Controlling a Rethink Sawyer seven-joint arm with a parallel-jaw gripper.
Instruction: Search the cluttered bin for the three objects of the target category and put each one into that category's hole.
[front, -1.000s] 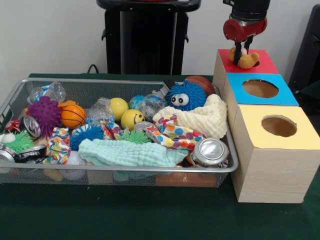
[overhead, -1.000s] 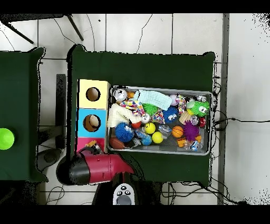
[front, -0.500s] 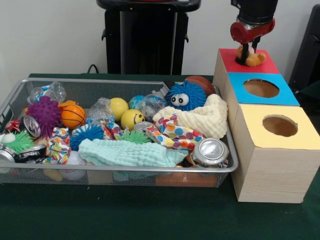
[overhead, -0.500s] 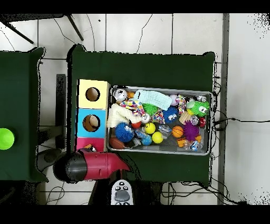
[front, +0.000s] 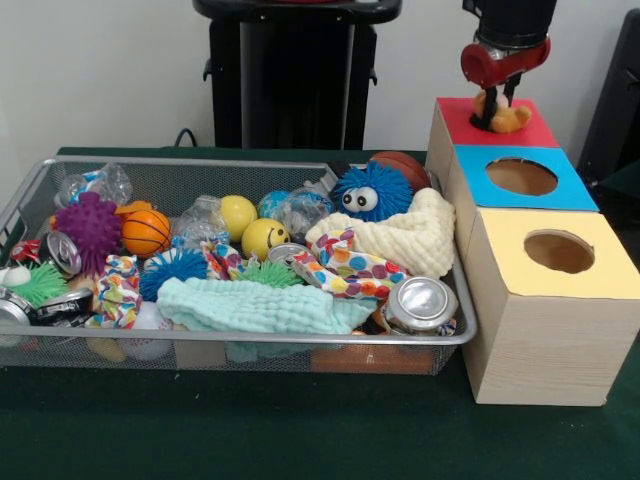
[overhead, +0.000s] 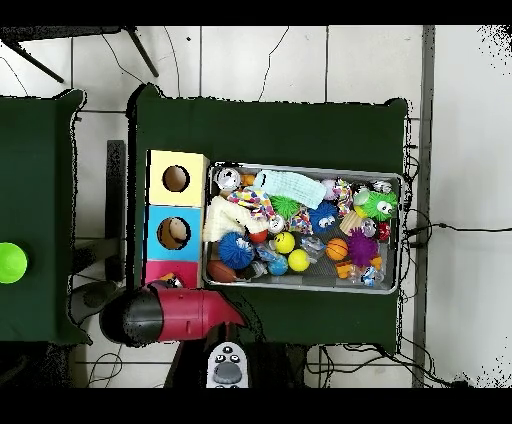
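Up at the far end of the row of three wooden boxes, the red and black gripper (front: 497, 100) hangs over the red-topped box (front: 531, 128); its dark fingers (front: 489, 103) point down at a small tan and orange plush toy (front: 505, 117) that sits in the red top's hole, partly sunk, with its rounded body bulging out toward the blue-topped box (front: 522, 176); the fingers stand apart on either side of the toy, but whether they pinch it or merely touch it I cannot tell, since the red wrist hides their roots. Beside the blue box comes the yellow-topped box (front: 556, 252), each with a round hole showing. From overhead the arm's red shell (overhead: 190, 312) covers most of the red box, and only a scrap of orange shows at its edge. Just beside the boxes lies the silver wire-mesh bin (front: 230, 338), crowded; a fuzzy blue ball with goggle eyes (front: 371, 190) rests by a cream waffle cloth (front: 412, 236); a mint green cloth (front: 252, 306) lies along the near rim; a dented silver can (front: 421, 303) lies in the corner nearest the yellow box; a purple spiky ball (front: 92, 224) touches a small orange basketball (front: 146, 232); two yellow balls (front: 250, 226) sit mid-bin.
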